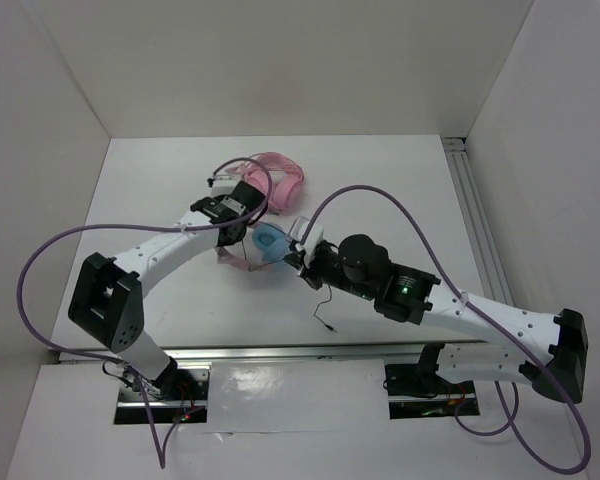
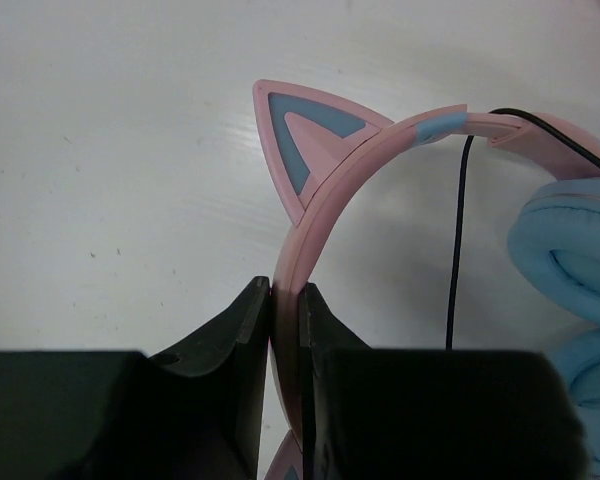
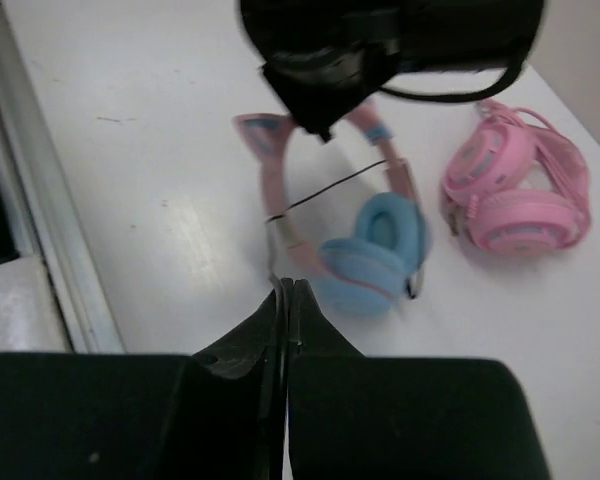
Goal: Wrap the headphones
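Observation:
The headphones [image 1: 270, 242] have light-blue ear cups [image 3: 375, 255] and a pink cat-ear headband [image 2: 325, 190]. They are at the table's middle, between the two grippers. My left gripper [image 2: 285, 300] is shut on the headband just below a cat ear [image 2: 300, 140]; in the top view it [image 1: 236, 232] is on the headphones' left side. My right gripper [image 3: 287, 290] is shut on the thin black cable [image 3: 325, 190], which crosses the headband; in the top view it [image 1: 292, 255] is right beside the blue cups. The cable's loose end [image 1: 328, 322] trails on the table below my right wrist.
All-pink headphones [image 1: 277, 176] lie just behind the left gripper, also in the right wrist view [image 3: 520, 190]. A metal rail [image 1: 472, 200] runs along the table's right side. White walls enclose the table on three sides.

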